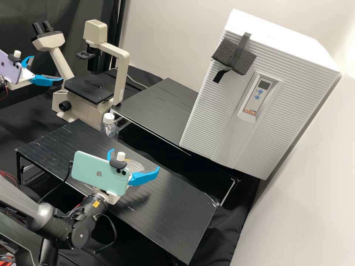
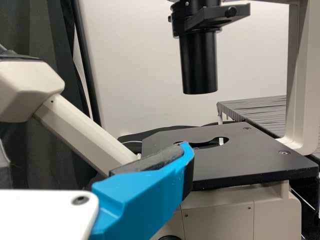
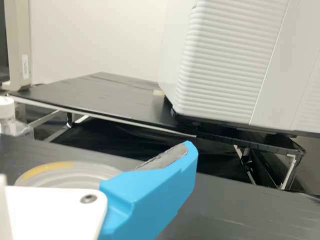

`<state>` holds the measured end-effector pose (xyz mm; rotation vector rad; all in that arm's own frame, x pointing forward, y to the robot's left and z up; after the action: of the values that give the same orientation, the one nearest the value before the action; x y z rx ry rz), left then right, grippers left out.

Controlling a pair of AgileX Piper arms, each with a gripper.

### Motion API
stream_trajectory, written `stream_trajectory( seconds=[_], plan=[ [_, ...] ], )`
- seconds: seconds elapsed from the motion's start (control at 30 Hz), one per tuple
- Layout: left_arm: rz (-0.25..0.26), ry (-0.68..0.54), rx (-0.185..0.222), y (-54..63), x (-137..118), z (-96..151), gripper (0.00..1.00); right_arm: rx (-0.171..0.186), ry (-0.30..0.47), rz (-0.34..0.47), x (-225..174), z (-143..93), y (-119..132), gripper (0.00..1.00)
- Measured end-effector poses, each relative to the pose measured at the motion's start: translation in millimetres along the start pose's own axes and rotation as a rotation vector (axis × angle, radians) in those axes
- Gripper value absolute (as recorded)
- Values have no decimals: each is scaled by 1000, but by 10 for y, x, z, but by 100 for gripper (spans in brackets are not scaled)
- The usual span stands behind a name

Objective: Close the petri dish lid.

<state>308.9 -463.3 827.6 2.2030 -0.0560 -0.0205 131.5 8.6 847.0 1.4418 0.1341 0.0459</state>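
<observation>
In the high view my right gripper (image 1: pixel 135 161) is open over the near bench, its two blue fingers spread apart. Just beyond it lies a round, clear petri dish (image 1: pixel 137 166), partly hidden by the gripper and phone. The right wrist view shows the dish (image 3: pixel 52 179) flat on the black surface with a yellow-orange mark on its rim, behind one blue finger of my right gripper (image 3: pixel 150 192). Whether the lid is on cannot be told. My left gripper (image 1: pixel 48 68) is open and empty at the upper left, in front of the microscope; the left wrist view shows this gripper (image 2: pixel 145 195) near the microscope stage.
The microscope (image 1: pixel 90 88) stands at the back left. A clear bottle with a white cap (image 1: pixel 108 119) is beside the bench's (image 1: pixel 177 207) far edge. A large white ribbed incubator (image 1: pixel 266 88) rises at the right, by a second black table (image 1: pixel 159 107). A gap separates the two tables.
</observation>
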Motion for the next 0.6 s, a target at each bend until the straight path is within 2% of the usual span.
stream_trajectory(
  seconds=[0.33, 0.6],
  plan=[
    [0, 0, 0, 0, 0, 0, 100, -25, -8, -69, -16, 20, -56, 100],
    [0, 0, 0, 0, 0, 0, 100, -2, -20, -101, -10, 68, -85, 100]
  ],
)
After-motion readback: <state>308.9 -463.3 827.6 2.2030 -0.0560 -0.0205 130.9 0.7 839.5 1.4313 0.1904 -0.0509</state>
